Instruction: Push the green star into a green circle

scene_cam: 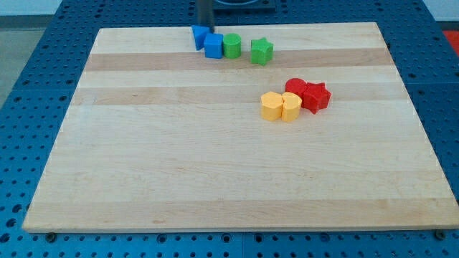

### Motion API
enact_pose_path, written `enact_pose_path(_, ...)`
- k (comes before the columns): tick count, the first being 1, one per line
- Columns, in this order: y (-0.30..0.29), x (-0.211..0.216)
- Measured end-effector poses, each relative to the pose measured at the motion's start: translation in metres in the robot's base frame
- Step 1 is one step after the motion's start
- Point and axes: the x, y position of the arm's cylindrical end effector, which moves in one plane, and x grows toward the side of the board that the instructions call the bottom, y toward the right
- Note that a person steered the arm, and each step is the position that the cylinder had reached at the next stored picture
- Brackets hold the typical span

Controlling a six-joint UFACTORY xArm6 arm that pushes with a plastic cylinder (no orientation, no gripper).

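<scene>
Light wooden board [215, 172] with pale grain bands, resting on blue perforated table [29, 86]. Near the view's top edge, one row: two touching blue blocks [207, 41], green circle [232, 46] touching them, green star [262, 51] just beside. Right of centre, one cluster: two yellow blocks [280, 106], red block [295, 87], red star [315, 96].

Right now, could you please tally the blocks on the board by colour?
Blue: 2, a blue block and a blue cube
Green: 2, green circle, green star
Red: 2, red circle, red star
Yellow: 2, yellow block, yellow hexagon
Total: 8
</scene>
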Motion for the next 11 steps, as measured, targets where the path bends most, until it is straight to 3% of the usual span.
enact_pose_path(1, -0.027, -0.001)
enact_pose_path(2, 0.009, -0.014)
enact_pose_path(4, 0.21, -0.014)
enact_pose_path(5, 0.292, 0.01)
enact_pose_path(6, 0.318, 0.066)
enact_pose_path(8, 0.244, 0.089)
enact_pose_path(11, 0.152, 0.07)
